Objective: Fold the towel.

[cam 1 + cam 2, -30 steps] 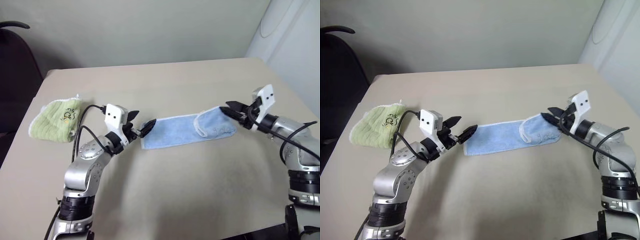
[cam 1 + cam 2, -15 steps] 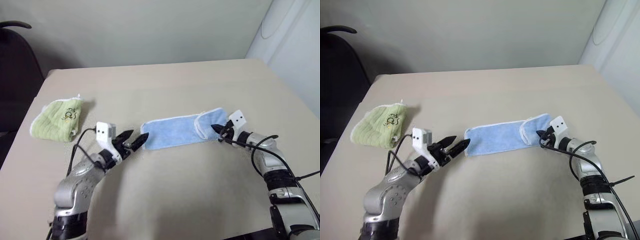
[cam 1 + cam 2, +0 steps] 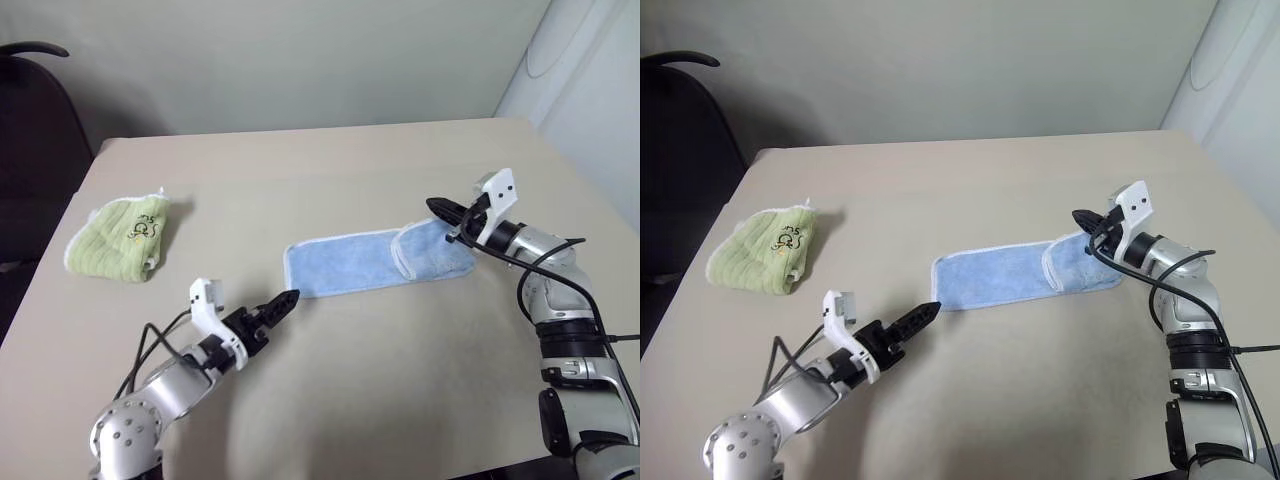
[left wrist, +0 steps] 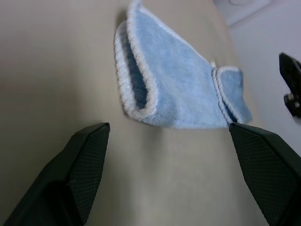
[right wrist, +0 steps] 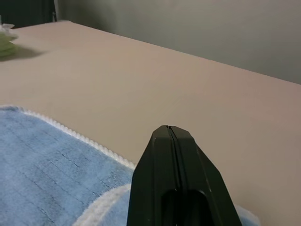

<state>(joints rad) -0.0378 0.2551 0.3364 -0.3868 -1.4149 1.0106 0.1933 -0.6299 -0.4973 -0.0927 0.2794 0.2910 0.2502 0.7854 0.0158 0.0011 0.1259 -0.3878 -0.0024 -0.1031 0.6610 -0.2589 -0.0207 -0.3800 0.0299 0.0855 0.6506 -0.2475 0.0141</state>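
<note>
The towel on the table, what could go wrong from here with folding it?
The towel lies flat as a long strip with only its right end flapped over, and neither tool holds it. The right tool is shut and empty above that flap, so it could nudge the flap open. The left tool is open just short of the towel's left end; closing there might pinch only one layer of the doubled edge.

Bare table (image 3: 380, 380) all around towel (image 3: 350, 262); green cloth (image 3: 118, 236) well apart, far left.

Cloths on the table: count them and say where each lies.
2. The blue towel lies mid-table between the grippers; the green cloth sits near the table's left edge.
</note>
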